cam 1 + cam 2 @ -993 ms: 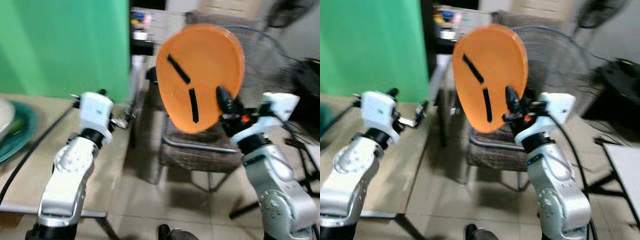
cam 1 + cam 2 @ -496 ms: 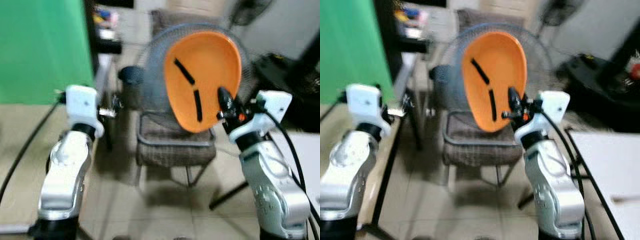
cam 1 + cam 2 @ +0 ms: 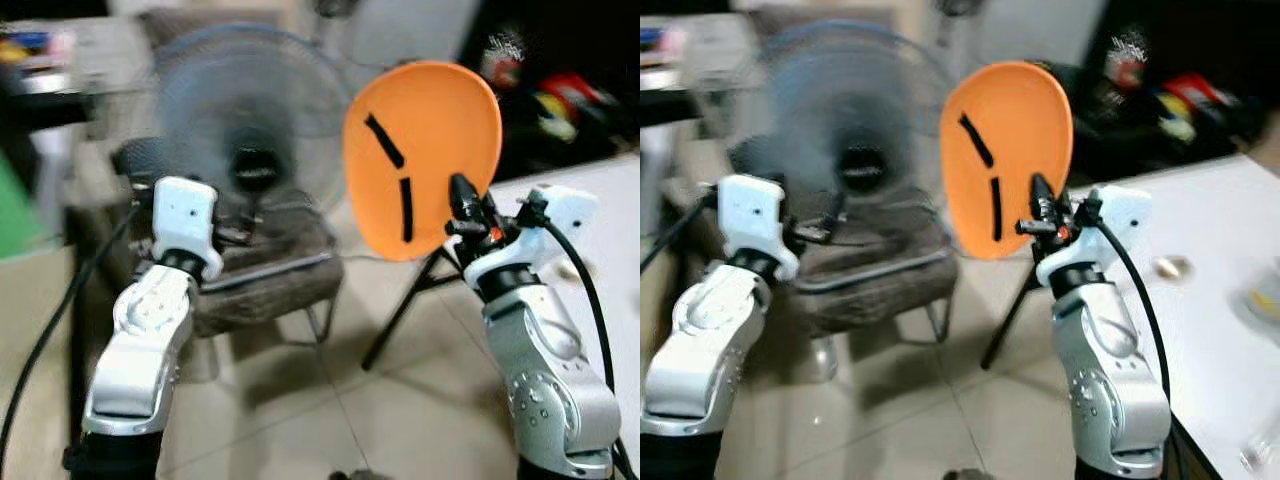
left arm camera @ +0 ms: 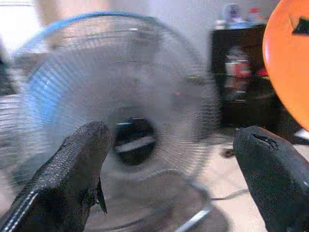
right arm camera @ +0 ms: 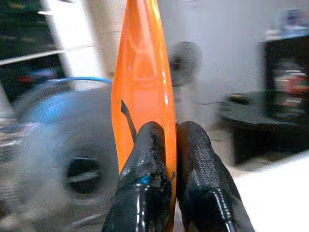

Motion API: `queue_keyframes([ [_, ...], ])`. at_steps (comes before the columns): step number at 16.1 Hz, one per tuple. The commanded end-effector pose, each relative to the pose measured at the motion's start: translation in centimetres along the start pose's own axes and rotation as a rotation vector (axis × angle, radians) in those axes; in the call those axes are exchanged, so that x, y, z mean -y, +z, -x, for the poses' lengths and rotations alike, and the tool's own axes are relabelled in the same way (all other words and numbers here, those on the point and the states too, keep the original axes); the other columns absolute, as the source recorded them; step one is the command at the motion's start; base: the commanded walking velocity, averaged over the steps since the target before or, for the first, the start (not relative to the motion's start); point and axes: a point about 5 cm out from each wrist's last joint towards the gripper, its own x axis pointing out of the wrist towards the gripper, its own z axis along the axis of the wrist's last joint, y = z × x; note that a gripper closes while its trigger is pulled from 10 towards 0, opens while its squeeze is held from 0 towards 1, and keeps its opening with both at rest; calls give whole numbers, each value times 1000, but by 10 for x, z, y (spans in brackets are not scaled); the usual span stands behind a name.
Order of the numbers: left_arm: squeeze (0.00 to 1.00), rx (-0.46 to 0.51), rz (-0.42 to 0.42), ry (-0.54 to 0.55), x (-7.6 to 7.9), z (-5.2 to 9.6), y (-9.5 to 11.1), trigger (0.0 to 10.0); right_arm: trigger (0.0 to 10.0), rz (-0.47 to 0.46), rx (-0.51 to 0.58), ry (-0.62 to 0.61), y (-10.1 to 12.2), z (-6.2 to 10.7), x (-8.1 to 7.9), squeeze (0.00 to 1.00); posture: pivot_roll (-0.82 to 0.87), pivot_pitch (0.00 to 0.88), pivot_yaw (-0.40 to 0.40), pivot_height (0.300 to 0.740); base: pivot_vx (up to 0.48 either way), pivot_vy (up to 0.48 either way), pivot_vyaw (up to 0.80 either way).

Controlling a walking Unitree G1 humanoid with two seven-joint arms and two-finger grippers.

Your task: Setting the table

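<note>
My right gripper (image 3: 462, 203) is shut on the lower rim of an orange plate (image 3: 425, 150) with two black marks, held upright at chest height. Seen from the right wrist, the plate (image 5: 143, 92) stands edge-on between my two fingertips (image 5: 149, 145). A white table (image 3: 1210, 300) begins at the right, just beyond that arm. My left gripper (image 4: 174, 159) is raised in front of me, open and empty, pointing toward a standing fan (image 4: 120, 111).
A blue-rimmed standing fan (image 3: 250, 120) and a brown woven chair (image 3: 260, 270) stand straight ahead. A black leg of the white table crosses the tiled floor. A dark cabinet with small items (image 3: 540, 100) is at the back right. Small objects lie on the white table (image 3: 1170, 267).
The whole view has swung to the right: the green wall and wooden table have almost left the picture and the white table has come in. The plate stays held upright in my right gripper.
</note>
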Motion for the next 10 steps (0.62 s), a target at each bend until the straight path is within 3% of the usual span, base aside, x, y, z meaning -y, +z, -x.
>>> queue_keyframes([
  [1,0,-7,-2,-12,-1,-1,0,10000,10000,23,51,-23,8,0,3,0,71,0,-44,740,0,0,-800],
  [4,0,-1,-6,-28,-1,-1,2,10000,10000,58,-8,-38,-4,3,6,0,67,0,-41,740,0,0,-800],
  [8,0,9,4,-63,3,-1,2,10000,10000,23,-64,-62,-14,8,8,0,62,0,-44,740,0,0,-800],
  [10,0,-9,-2,-63,5,-5,0,10000,10000,2,-78,-63,-14,9,9,0,52,0,-38,740,0,480,-800],
])
